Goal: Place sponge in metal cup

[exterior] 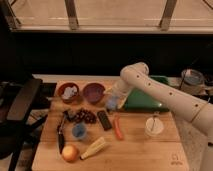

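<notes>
Sponge (112, 103) sits at gripper (113, 99) tip; I cannot tell if gripped. Metal cup (191, 80) perhaps far right of gripper. Risk: loose hold drops sponge mid-transfer.

The gripper (113, 101) hangs low over the wooden board (135, 150), just right of the purple bowl (93, 92); its fingers merge with a pale blue patch, perhaps the sponge (112, 104), too blurred to confirm. The arm (165, 92) runs off the right edge. The metal cup cannot be made out with certainty.
</notes>
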Robot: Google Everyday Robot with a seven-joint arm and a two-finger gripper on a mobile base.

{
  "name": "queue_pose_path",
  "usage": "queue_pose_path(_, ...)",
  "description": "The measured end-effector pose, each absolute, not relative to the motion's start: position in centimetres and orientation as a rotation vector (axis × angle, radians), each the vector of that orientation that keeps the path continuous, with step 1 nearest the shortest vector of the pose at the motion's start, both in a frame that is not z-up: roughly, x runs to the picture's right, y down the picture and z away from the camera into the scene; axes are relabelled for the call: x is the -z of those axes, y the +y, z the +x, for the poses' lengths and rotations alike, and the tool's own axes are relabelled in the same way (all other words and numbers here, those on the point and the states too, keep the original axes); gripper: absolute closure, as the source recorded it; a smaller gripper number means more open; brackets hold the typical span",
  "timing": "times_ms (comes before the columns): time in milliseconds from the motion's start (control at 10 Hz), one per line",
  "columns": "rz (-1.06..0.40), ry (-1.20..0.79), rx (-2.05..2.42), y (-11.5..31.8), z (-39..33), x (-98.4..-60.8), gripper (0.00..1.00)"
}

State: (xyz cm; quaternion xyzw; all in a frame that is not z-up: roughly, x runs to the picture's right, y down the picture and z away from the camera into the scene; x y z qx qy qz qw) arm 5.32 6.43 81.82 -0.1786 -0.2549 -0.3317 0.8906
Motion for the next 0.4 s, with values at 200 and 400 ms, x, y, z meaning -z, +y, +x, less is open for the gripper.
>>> queue_pose_path(200, -0.369, -0.488, 0.677, 6.3, 6.9, -80.9, 0.23)
queue_pose_path(400, -0.364, -0.432, 0.639, 5.9, 9.0, -79.6, 0.23)
